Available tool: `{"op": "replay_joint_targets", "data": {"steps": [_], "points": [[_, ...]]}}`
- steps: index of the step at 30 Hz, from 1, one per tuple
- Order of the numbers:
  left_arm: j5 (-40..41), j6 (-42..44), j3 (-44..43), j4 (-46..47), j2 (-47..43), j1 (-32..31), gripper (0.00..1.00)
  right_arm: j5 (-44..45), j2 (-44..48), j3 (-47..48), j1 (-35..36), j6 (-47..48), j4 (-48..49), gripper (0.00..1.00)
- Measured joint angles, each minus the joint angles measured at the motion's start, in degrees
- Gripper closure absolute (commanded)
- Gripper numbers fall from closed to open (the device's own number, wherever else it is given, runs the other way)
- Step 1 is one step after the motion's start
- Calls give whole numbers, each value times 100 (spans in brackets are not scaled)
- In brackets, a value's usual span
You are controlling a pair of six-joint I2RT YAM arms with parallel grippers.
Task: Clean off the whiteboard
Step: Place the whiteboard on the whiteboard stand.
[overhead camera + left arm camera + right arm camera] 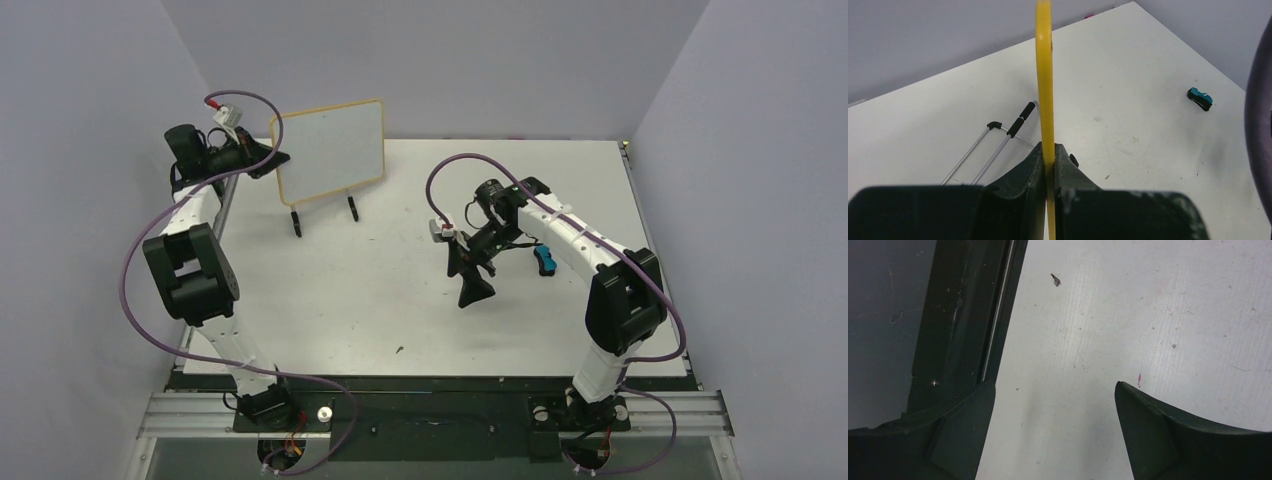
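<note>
Pale lavender walls box in a white table (400,300), and the top camera looks down over both arm bases. Far left, the whiteboard (330,150) stands upright and a little askew, with a tan frame and a face that reads plain white from here. The left gripper (278,155) is right on its left edge. Below the board, the silver wire easel (294,222) shows two feet on the table; whether the board rests on it, I can't tell. Over on the right, the right gripper (472,285) points down at mid-table, holding nothing. Just beside that arm lies the blue eraser (545,260), flat on the table.

Left wrist camera now: the whiteboard (1044,75) comes in edge-on, its frame a yellow strip running straight up the middle. The black fingers (1033,170) press against it from both sides, a firm pinch. Left of the strip, the easel's thin rods with black tips sit low over the table. The blue eraser (1200,98) sits well apart, far right.

Right wrist camera: the jaws are spread wide, one finger at lower left and the other at lower right, with bare scuffed table between them. A dark strip (963,315) runs along the table's edge at left. A small dark speck (1055,279) lies near the top.
</note>
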State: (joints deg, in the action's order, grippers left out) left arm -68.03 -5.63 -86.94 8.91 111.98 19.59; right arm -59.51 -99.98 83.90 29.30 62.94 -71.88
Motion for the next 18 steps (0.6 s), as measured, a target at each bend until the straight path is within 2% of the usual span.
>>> {"op": "replay_joint_targets", "data": {"steps": [4,8,14,18], "points": [[-153,-90,-48,166,76,-17,100,81,-2,0,-4,-214,208,15],[-275,-365,337,748,83,-9,100,203,-2,-15,-7,-605,647,15],[-597,-1672,671,2500,247,142,100,227,-2,-59,-7,-916,938,15],[-791,-2251,691,3386,308,221,100,225,-2,-116,-13,-1029,1047,15]]}}
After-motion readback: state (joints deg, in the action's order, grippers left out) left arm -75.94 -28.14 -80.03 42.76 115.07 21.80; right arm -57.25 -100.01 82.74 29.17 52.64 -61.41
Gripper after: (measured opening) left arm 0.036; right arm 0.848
